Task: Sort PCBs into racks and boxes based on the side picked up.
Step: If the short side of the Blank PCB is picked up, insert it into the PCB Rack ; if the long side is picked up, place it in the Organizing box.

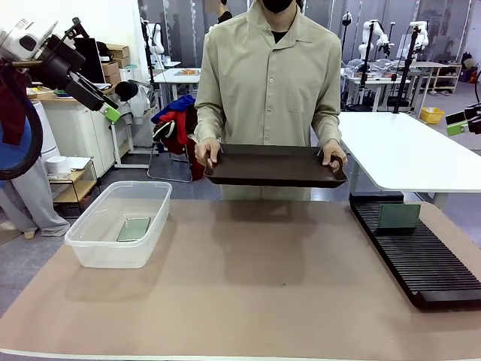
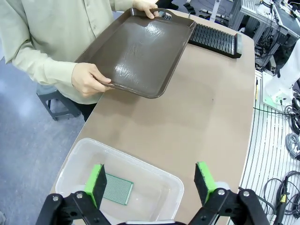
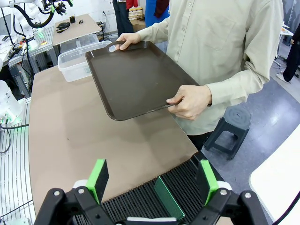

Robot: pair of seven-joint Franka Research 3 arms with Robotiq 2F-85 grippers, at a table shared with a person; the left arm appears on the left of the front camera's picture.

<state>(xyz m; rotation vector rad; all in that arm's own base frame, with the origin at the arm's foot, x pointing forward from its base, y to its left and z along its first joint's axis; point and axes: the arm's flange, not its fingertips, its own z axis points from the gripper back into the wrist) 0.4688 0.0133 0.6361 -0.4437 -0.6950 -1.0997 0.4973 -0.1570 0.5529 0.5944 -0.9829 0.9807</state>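
One green PCB [image 1: 134, 229] lies flat on the bottom of the clear box [image 1: 90, 248] at the table's left. From above, my left gripper [image 2: 150, 183] hangs open over that box [image 2: 140, 163], and the PCB [image 2: 117, 188] lies below its left finger. A second PCB [image 1: 398, 216] stands upright in a slot at the far end of the black rack [image 1: 428, 263] on the right. My right gripper [image 3: 152, 180] is open above the rack [image 3: 136, 201], with the standing PCB [image 3: 165, 199] between its fingers' lines, lower down. In the front view, both the left gripper [image 1: 113, 114] and the right gripper [image 1: 456, 126] are raised high at the sides.
A person at the far side holds a dark brown tray [image 1: 274, 165] by both handles, above the table's far edge; nothing lies on it. The tan tabletop [image 1: 255, 286] between box and rack is bare. A white table [image 1: 406, 150] stands behind on the right.
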